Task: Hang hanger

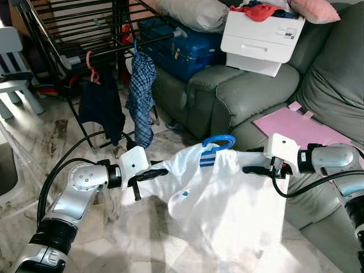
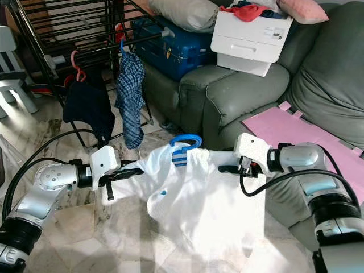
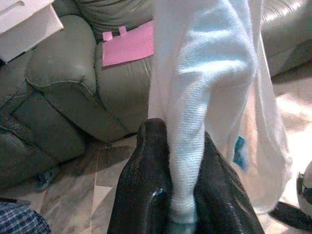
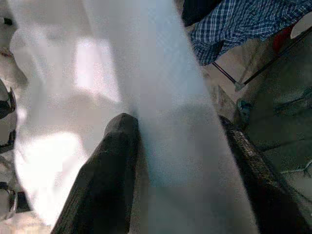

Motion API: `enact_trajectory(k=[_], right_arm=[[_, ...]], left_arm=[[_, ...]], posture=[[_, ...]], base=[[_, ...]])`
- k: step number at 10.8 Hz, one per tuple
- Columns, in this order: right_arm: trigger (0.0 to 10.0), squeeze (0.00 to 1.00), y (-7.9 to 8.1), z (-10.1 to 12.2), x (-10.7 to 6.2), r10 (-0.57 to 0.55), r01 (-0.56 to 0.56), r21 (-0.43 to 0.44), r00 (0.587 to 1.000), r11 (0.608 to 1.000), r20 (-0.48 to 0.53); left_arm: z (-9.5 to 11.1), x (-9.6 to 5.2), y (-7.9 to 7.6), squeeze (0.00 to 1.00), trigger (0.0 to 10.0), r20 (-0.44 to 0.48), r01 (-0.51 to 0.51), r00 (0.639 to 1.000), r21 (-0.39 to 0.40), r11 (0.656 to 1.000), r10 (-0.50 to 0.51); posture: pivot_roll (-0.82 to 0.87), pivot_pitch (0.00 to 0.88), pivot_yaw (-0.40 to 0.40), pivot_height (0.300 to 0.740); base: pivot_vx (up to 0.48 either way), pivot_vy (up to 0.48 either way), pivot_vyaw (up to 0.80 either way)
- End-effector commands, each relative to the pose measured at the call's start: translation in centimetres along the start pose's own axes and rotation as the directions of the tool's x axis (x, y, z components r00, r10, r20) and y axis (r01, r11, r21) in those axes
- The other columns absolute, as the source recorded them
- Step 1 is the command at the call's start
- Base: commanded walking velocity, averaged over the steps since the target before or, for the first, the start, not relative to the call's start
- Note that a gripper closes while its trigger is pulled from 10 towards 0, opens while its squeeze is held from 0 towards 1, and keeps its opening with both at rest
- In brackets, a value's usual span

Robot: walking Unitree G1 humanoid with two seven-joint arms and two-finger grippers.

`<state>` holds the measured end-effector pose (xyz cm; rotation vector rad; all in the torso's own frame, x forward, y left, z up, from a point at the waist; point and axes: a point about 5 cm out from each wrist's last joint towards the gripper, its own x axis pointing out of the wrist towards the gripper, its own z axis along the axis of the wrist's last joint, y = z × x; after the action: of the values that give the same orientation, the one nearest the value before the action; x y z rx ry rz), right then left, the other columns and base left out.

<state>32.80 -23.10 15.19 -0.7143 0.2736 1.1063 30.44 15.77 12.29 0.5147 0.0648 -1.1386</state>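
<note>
white shirt, blue hanger, pink sheet

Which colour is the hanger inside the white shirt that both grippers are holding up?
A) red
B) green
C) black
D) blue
D: a blue hanger hook sticks out at the collar of the white shirt, which the left gripper and the right gripper hold stretched between them.
</note>
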Motion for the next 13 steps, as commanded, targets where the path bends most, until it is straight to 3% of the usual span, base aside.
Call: enact_trajectory(k=[1,13], right_arm=[[0.0,0.0,-0.18,0.34,0.26,0.013,-0.013,-0.022,1.0,1.0,-0.001],[0.0,0.0,0.31,-0.43,1.11,-0.061,0.06,0.033,0.998,0.998,0.025]], left_arm=[[1.48,-0.35,0.86,0.0,0.0,0.079,-0.042,0.996,0.024,0.999,0.04],[0.72,-0.28,1.07,0.0,0.0,0.056,-0.099,0.994,0.037,0.994,0.097]], posture=[[-0.12,0.0,-0.012,0.74],[-0.12,0.0,-0.017,0.74]], base=[[0.0,0.0,0.0],[0.0,0.0,0.0]])
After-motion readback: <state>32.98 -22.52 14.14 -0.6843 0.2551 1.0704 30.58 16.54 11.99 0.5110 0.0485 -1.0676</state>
